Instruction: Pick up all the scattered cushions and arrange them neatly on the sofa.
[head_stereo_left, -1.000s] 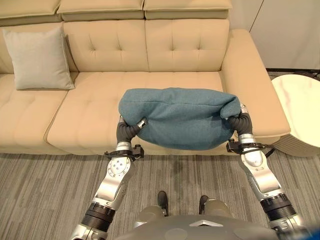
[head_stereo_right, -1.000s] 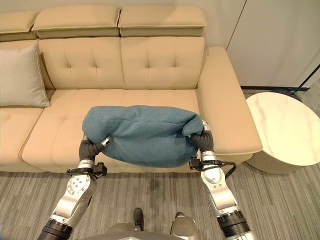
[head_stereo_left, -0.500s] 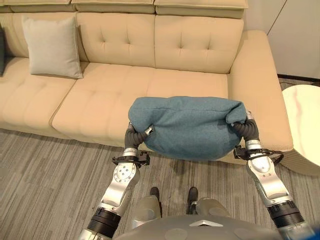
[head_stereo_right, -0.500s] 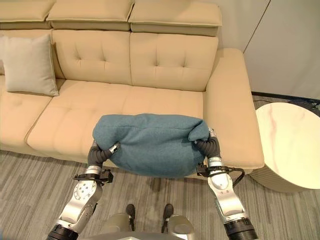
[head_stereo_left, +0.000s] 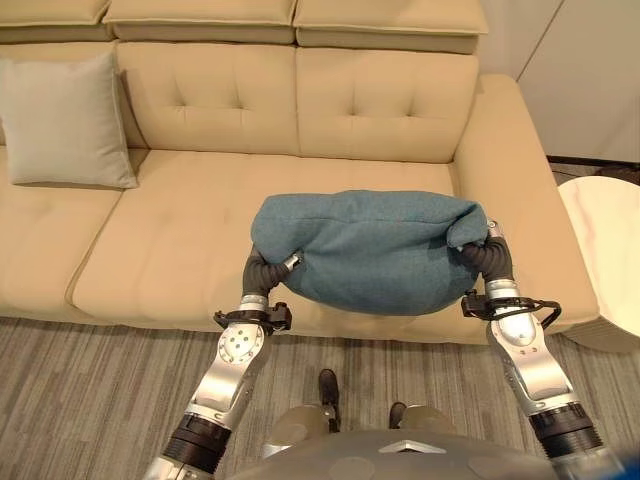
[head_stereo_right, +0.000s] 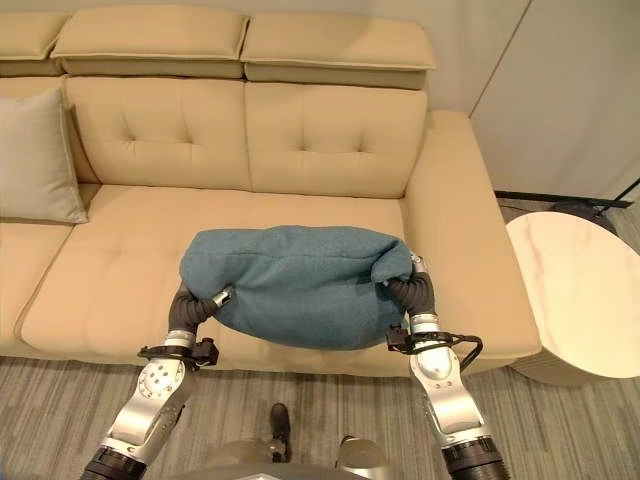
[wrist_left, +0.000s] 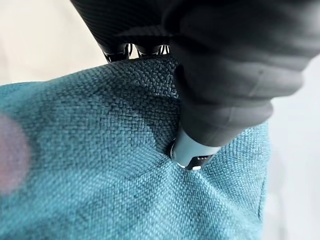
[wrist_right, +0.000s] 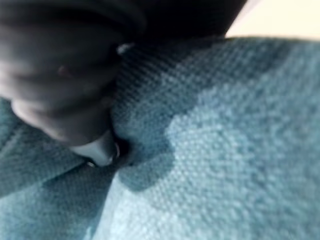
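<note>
Teal cushion (head_stereo_left: 375, 250) held between left hand (head_stereo_left: 268, 266) and right hand (head_stereo_left: 487, 252), both gripping its ends, above sofa (head_stereo_left: 180, 210) seat

teal cushion (head_stereo_left: 375, 245) held above sofa (head_stereo_left: 180, 230)

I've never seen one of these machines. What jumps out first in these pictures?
A big teal cushion, held up over the front of the beige sofa, one end pinched in the left hand and the other in the right hand. A grey cushion leans upright against the sofa's back at far left, and a round white table stands past the sofa's right arm.
</note>
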